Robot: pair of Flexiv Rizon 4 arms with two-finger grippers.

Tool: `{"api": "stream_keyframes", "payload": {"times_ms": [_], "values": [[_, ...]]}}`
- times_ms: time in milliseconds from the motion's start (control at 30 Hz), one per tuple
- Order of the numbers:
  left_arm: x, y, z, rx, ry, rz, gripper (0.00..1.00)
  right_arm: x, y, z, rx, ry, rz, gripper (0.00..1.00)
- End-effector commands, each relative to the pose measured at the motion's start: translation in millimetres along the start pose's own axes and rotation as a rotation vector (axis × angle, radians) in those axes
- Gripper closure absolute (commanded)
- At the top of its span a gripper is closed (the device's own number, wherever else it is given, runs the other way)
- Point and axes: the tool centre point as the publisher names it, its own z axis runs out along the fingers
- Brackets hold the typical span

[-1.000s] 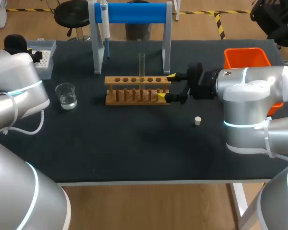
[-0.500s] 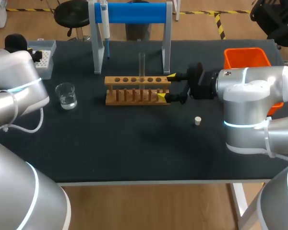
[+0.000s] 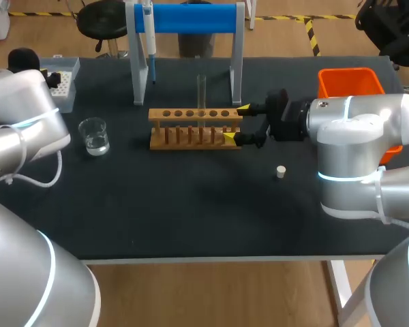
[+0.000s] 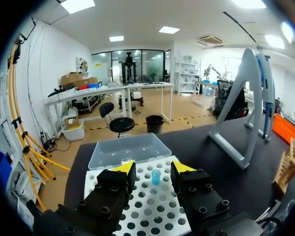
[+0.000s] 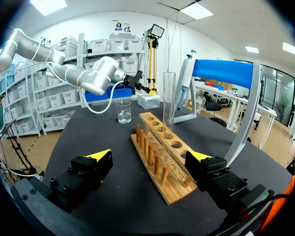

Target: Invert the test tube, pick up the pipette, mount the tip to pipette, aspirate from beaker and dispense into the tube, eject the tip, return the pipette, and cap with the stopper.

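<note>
Head view: your right gripper (image 3: 236,123) is sitting wide open, straddling the rack's (image 3: 191,114) end, with the tube (image 3: 202,92) standing upright in it. Your left gripper (image 4: 153,167) is hovering open over the tip box (image 4: 157,211).

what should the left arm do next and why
Probably close the left gripper on the blue tip in the tip box. The test tube stands upright in the rack, the left gripper is open and empty, and the tip is right between its fingers.
</note>
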Motion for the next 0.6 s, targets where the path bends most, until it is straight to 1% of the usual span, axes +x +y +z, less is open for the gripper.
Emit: {"api": "stream_keyframes", "payload": {"times_ms": [33,600], "values": [[-2.6,-1.2,3.4,-0.011,0.011,0.001,0.56,1.1,-0.6,0.2,-0.002,-0.005,0.0,0.0],[-3.2,0.5,4.3,-0.016,0.01,-0.002,0.6,1.1,-0.6,0.2,-0.002,-0.005,0.0,0.0]]}}
